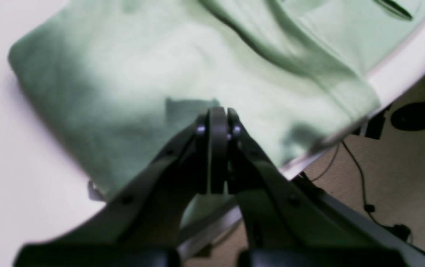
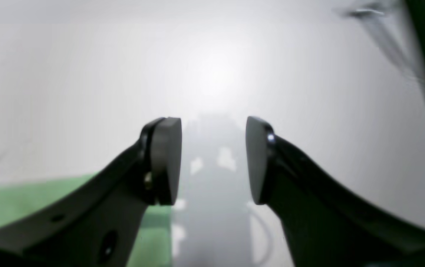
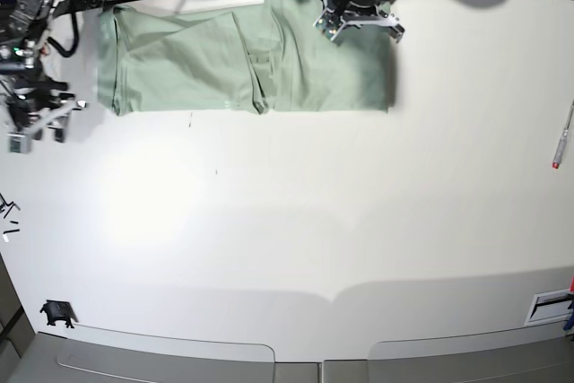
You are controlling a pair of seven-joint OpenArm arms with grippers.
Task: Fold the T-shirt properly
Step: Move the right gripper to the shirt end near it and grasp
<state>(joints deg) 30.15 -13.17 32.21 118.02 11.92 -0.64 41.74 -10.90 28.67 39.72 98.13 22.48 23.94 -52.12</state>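
The pale mint-green T-shirt (image 3: 242, 60) lies folded into a long band along the table's far edge. It fills the left wrist view (image 1: 131, 74), with a dark slit (image 1: 392, 7) at the top right. My left gripper (image 1: 218, 111) is shut just above the shirt's right part, with no cloth visible between its fingers. In the base view it (image 3: 357, 24) sits over the shirt's far right end. My right gripper (image 2: 212, 159) is open and empty over bare white table, with a strip of the shirt (image 2: 12, 200) at the lower left. In the base view it (image 3: 34, 123) is just left of the shirt.
The white table's far edge (image 1: 405, 63) runs right beside the shirt, with floor and cables (image 1: 361, 178) beyond it. A red-tipped tool (image 3: 562, 136) lies at the right edge. A small black part (image 3: 56, 313) sits at the front left.
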